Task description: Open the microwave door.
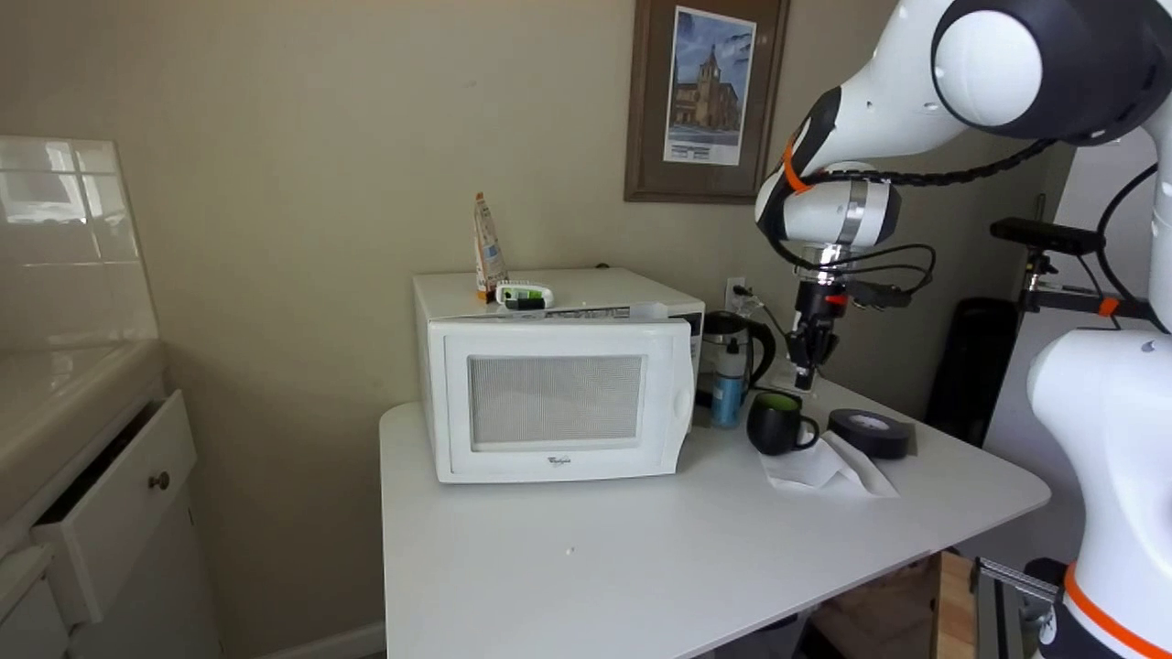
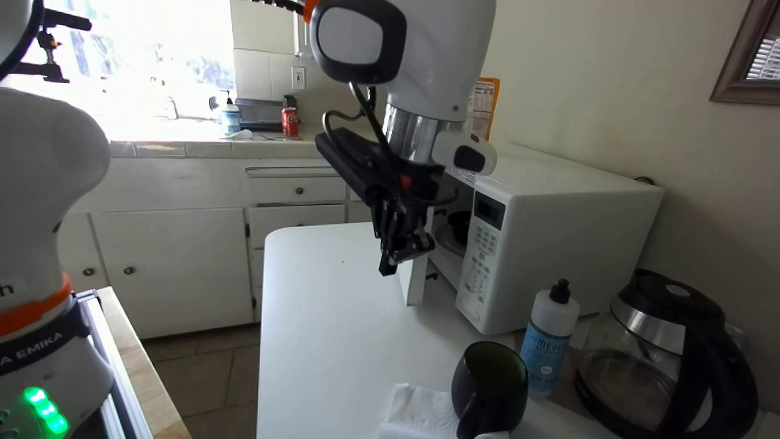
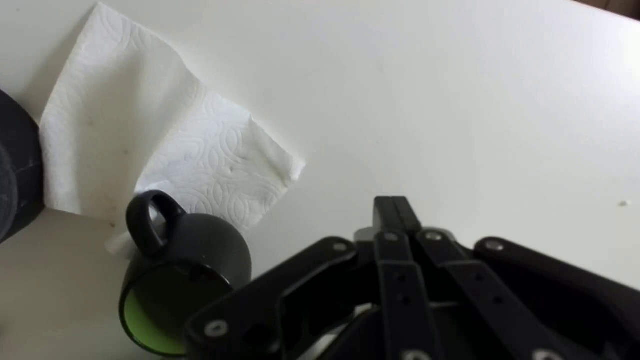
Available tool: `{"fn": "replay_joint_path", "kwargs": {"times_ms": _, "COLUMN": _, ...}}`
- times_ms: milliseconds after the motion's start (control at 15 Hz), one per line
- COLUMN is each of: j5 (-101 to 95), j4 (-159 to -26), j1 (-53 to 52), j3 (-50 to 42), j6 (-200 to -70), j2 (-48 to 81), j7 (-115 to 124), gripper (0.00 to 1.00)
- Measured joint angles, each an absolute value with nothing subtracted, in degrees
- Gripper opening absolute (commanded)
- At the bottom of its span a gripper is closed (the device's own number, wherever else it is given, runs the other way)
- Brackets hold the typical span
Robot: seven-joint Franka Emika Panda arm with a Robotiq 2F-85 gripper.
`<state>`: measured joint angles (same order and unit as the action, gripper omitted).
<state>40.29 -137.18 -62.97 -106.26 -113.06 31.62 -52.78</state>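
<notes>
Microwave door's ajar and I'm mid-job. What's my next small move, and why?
I'd probably ease the gripper toward the gap between the microwave door and the control panel, ready to push the door wider from inside: it stands ajar, and the gripper is shut and apart from it.

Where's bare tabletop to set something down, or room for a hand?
Free, bar a speck: the table in front of the microwave door, bordered by the paper towel and table edges. The ajar door leaves a gap by the control panel; can't tell whether it's passable. Crowded: around the glass pot, bottle, mug and black roll.
</notes>
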Motion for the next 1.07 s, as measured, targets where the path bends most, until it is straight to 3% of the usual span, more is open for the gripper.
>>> {"fn": "replay_joint_path", "kwargs": {"times_ms": 333, "j5": 47.9, "j4": -132.9, "j1": -71.8, "j3": -113.2, "j6": -105.4, "j2": 29.9, "j7": -44.2, "gripper": 0.0}}
{"fn": "replay_joint_path", "kwargs": {"times_ms": 1067, "j5": 72.7, "j4": -131.9, "j1": -74.5, "j3": -112.4, "j6": -109.4, "j2": 30.4, "j7": -40.5, "gripper": 0.0}}
